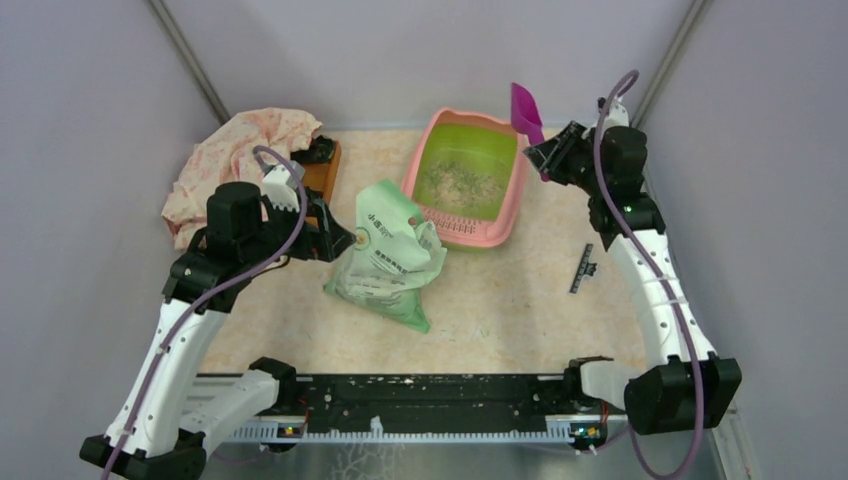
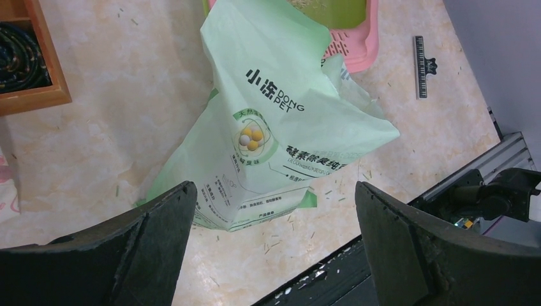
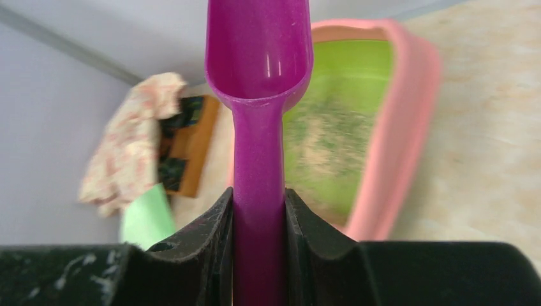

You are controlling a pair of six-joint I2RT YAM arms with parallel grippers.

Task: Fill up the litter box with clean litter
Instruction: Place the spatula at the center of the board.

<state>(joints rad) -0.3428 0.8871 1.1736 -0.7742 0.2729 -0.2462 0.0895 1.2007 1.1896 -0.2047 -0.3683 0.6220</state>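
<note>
Covering only part of the green floor, the litter (image 1: 455, 182) lies as a thin grainy patch inside the box (image 1: 476, 233), which stands at the far side of the table (image 1: 500, 300). In the right wrist view the litter (image 3: 322, 143) and the box (image 3: 408, 127) show just beyond the right fingers (image 3: 214, 236), a little to one side of them. The right gripper (image 1: 547, 157) is in the air beside the far right corner of the box. Its fingers are clamped on the handle of the scoop (image 1: 525, 110), and the bowl of the scoop (image 3: 258, 57) points away from the fingertips.

The left gripper (image 1: 335, 240) hangs just at the left of the bag (image 1: 388, 255), with its fingers (image 2: 153, 242) wide apart and holding nothing. In the left wrist view the bag (image 2: 274, 121) is seen between the two fingers and beyond them, crumpled. Its upper end reaches the slotted ledge of the box (image 2: 357, 48); if it touches or only overlaps it, I cannot tell.

Behind the left gripper are a wooden tray (image 1: 322, 172) and a flowered cloth (image 1: 240, 160). A small black strip (image 1: 583, 268) lies on the table, well apart from the right fingers and near the right arm.
</note>
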